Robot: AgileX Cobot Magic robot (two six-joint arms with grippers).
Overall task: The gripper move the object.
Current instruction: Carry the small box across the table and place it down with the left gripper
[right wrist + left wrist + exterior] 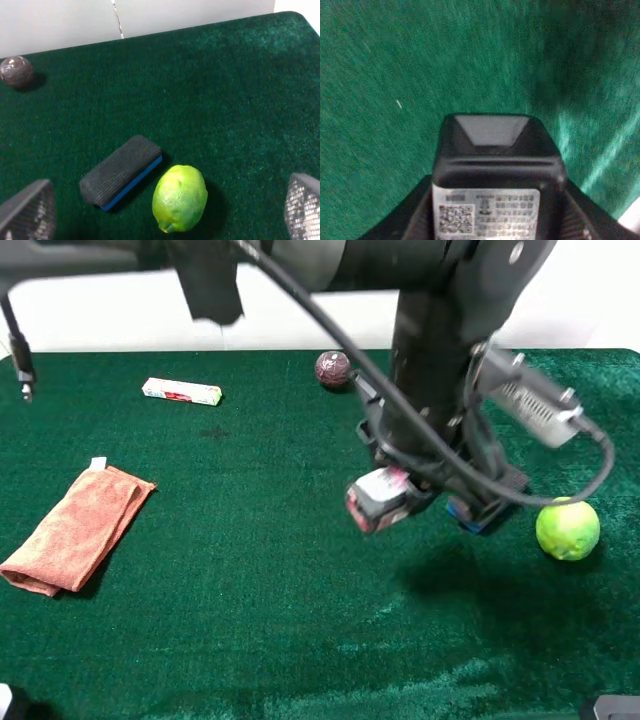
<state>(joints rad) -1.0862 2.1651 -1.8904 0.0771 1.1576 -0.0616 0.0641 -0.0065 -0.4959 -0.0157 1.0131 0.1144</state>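
Observation:
My left gripper (388, 498), a black claw on a thick grey-and-black arm, reaches across the middle of the table. It is shut on the small dark grey box (378, 500), which has a white label and a reddish end face. The box hangs above the green cloth and casts a shadow below. In the left wrist view the box (495, 160) fills the lower middle, its label facing the camera, with a black finger (402, 222) beside it. My right gripper (165, 212) is open and empty, its fingertips (27, 210) wide apart.
A flat black-and-blue sponge block (121, 171) lies next to a green lime (180, 198), (567, 528), partly hidden behind the left arm. A dark ball (332, 368) and a long white-and-red box (181, 391) sit at the back. A folded orange cloth (78, 528) lies at the left.

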